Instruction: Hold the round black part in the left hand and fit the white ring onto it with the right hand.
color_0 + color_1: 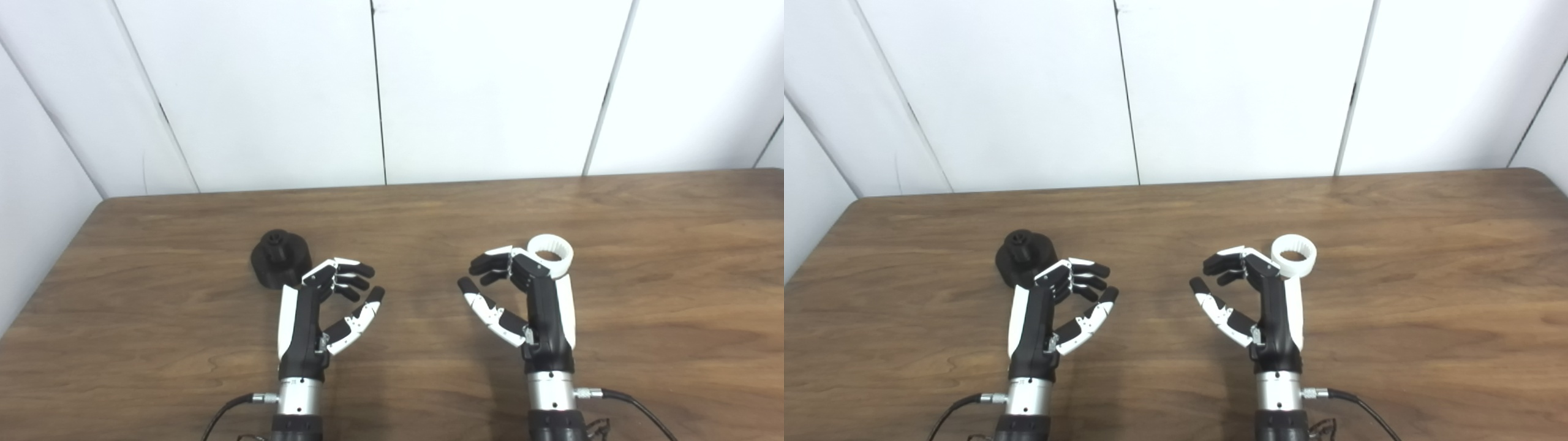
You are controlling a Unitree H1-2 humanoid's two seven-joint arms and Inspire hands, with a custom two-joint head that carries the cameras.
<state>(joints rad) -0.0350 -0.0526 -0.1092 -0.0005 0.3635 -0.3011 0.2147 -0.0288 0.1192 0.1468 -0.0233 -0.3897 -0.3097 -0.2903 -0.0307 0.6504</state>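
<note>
Left hand (318, 306) first: its fingers (349, 275) are curled loosely with the thumb apart, nothing between them, an empty, spread hand hovering low over the worktop (184, 343). Just beyond those fingers and a little to their outer side sits the round black part (280, 257), resting on the wood with its knob up; the knuckles overlap its near edge in both views, and I cannot tell whether they touch it.

Over to the right hand (527, 300): fingers (493, 263) likewise curled and apart from the thumb, gripping nothing. The white ring (550, 252) stands just past the knuckles on the hand's outer side, opening upward, toothed on the inside, and it looks close enough to be brushing the back of the hand.

So we're at the very start: neither piece is picked up, both hands poised beside their targets. Next, I'd say, the left hand needs to swing outward and forward to bring its fingers around the black part's body, while the right shifts outward to pinch the ring's wall. The ring is light and could skid if nudged by the knuckles.
</note>
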